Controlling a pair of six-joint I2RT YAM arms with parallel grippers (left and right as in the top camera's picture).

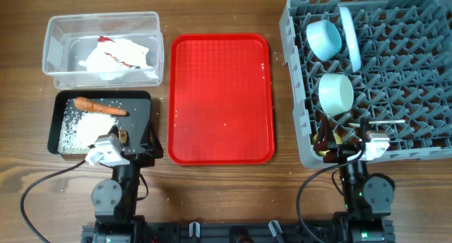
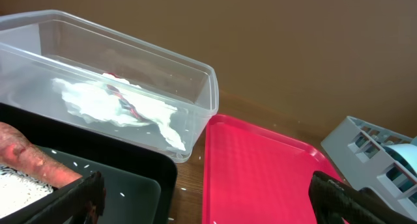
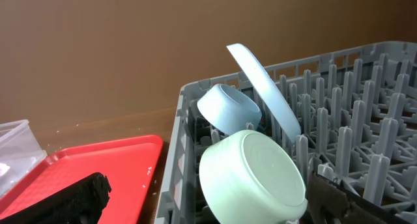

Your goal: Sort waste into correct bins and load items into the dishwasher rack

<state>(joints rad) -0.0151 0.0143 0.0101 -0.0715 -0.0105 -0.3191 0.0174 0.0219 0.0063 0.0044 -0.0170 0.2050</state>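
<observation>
The grey dishwasher rack [image 1: 409, 80] at the right holds the pale blue bowl [image 1: 323, 39], the pale blue plate [image 1: 349, 37] on edge, the pale green bowl [image 1: 335, 93], the white spoon [image 1: 385, 121] and a bit of the yellow cup [image 1: 330, 152]. The clear tub [image 1: 102, 49] holds the crumpled white paper [image 1: 120, 57]. The black tray [image 1: 102, 123] holds the carrot [image 1: 99, 106], rice [image 1: 81, 130] and a brown lump [image 1: 123, 135]. My left gripper [image 2: 208, 201] is open and empty over the tray's near right corner. My right gripper [image 3: 212, 195] is open and empty at the rack's near left corner.
The flat red serving tray [image 1: 221, 98] lies in the middle with a few rice grains on it. It also shows in the left wrist view [image 2: 260, 172] and right wrist view [image 3: 85, 165]. Wood table [image 1: 226, 193] runs along the front.
</observation>
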